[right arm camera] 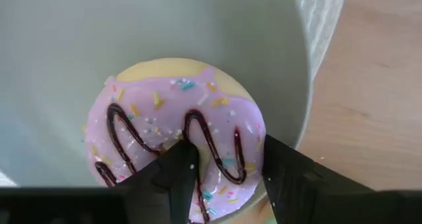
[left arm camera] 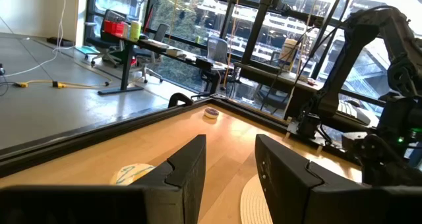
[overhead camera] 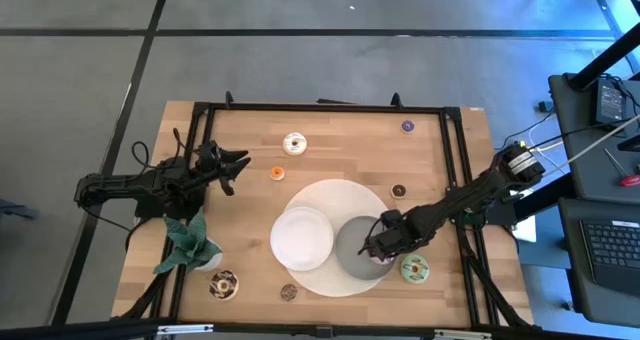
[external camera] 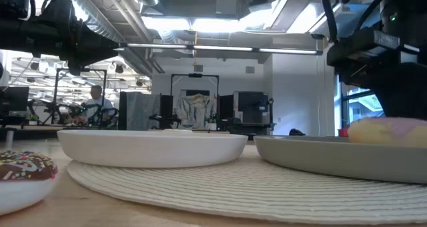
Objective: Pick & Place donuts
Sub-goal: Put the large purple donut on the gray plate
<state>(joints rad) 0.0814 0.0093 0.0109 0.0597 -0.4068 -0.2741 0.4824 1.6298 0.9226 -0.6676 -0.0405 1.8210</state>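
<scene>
A pink iced donut (right arm camera: 184,132) with chocolate squiggles lies flat in the grey plate (overhead camera: 352,248); it also shows in the low view (external camera: 390,130). My right gripper (overhead camera: 378,245) (right arm camera: 227,161) stands over it, shut on its ring. My left gripper (overhead camera: 235,165) (left arm camera: 231,165) hovers open above the table's left side. On the bare wood lie the white donut (overhead camera: 294,143), green donut (overhead camera: 415,269), sprinkled chocolate donut (overhead camera: 224,285) (external camera: 23,167), an orange mini (overhead camera: 277,173), a purple mini (overhead camera: 407,126) and two brown minis (overhead camera: 398,191) (overhead camera: 289,292). My right gripper holds the pink donut by the side of its ring nearest the plate's rim (right arm camera: 227,141). One finger (right arm camera: 178,161) stands in the hole, the other (right arm camera: 280,161) outside the ring. The fingers come from above, pointing down. The donut sits flat on the grey plate.
A white plate (overhead camera: 302,238) sits beside the grey one, both on a round woven mat (overhead camera: 335,195). A green leafy plant (overhead camera: 190,242) stands near the left arm. A black frame (overhead camera: 320,107) borders the table. Open wood lies around the far middle.
</scene>
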